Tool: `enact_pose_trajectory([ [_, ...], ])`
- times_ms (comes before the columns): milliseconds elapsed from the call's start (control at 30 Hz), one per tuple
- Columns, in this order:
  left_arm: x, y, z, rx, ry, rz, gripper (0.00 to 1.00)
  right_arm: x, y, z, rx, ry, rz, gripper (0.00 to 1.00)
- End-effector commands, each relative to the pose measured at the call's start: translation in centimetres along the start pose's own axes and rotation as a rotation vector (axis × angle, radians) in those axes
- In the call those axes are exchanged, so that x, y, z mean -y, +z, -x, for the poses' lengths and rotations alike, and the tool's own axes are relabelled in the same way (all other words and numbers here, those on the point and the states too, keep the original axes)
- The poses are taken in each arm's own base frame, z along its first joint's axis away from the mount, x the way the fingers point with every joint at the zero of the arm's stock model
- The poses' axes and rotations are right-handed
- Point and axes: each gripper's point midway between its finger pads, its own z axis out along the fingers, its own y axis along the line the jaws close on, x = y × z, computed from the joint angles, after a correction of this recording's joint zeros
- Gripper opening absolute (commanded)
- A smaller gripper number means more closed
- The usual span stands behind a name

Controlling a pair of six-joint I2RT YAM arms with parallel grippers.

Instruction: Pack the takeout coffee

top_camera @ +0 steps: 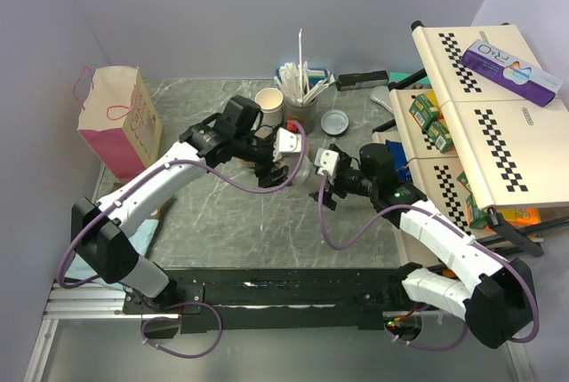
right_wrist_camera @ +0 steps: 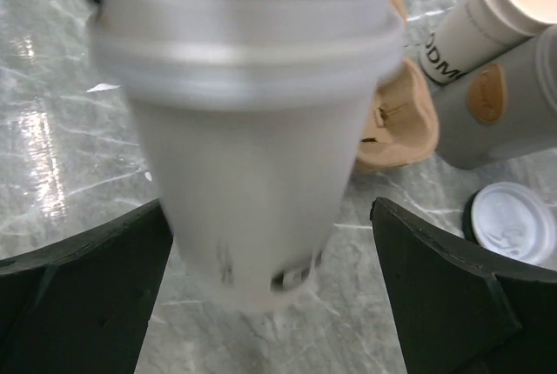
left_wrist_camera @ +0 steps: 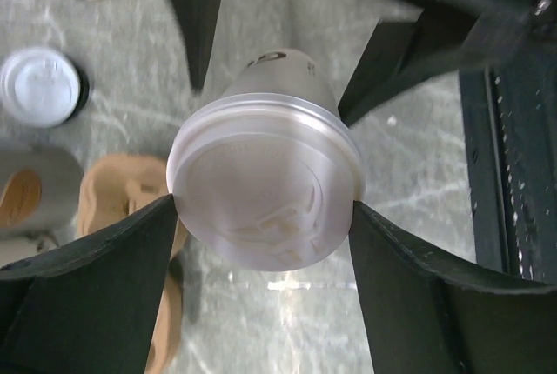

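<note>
Coffee cup: The takeout coffee cup [top_camera: 300, 169] was above the middle of the worktop [top_camera: 222, 222], between the two arms. Its white lid [left_wrist_camera: 265, 191] was on. Its bottom was clear of the worktop.
Left arm: The left end effector [left_wrist_camera: 264, 209] came at the cup from the lid side. Its two fingers pressed on the lid's rim, one on each side, so it was gripping the cup.
Why held so: I think a grip at the rim lets this arm lift the cup straight up and carry it.
Right arm: The right end effector [right_wrist_camera: 270, 209] had its fingers spread wide beside the cup's body and was not squeezing it. I think that left the cup free for the other arm.
Tray: The brown cardboard tray [left_wrist_camera: 122, 209] lay just beside the cup, likely the spot where the cup should go.
Bag: A pink paper bag [top_camera: 116, 120] stood at the far left, well apart.
Other things: A spare lid [top_camera: 336, 121], an open paper cup [top_camera: 268, 100] and a grey cup of straws [top_camera: 300, 102] stood at the back.
Surface: The worktop was grey stone with pale streaks, a bit shiny.
Room: The walls [top_camera: 178, 9] were plain and pale. A rack [top_camera: 480, 124] with checked boards stood on the right.
</note>
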Motion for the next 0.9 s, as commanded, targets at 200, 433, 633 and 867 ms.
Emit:
enact_pose_trajectory([
  [200,-4.5,-6.9,-5.5,-0.255,0.033,0.103,0.73,1.7,-4.0,1.7,-0.017,-0.086,-0.099,1.0],
  [433,-10.3,-12.8,-9.5,-0.48,-0.027,0.18,0.71,1.1,-4.4,0.6,-0.027,-0.031,-0.119,1.0],
  [633,-15.0,-15.2,-14.1,-0.656,-0.08,0.227,0.7,1.2,-4.2,-0.2,-0.04,0.042,-0.147,1.0],
  [867,-18.7,-15.3,-18.7,-0.761,-0.11,0.244,0.71,0.8,-4.5,-0.9,-0.062,0.114,-0.16,1.0],
])
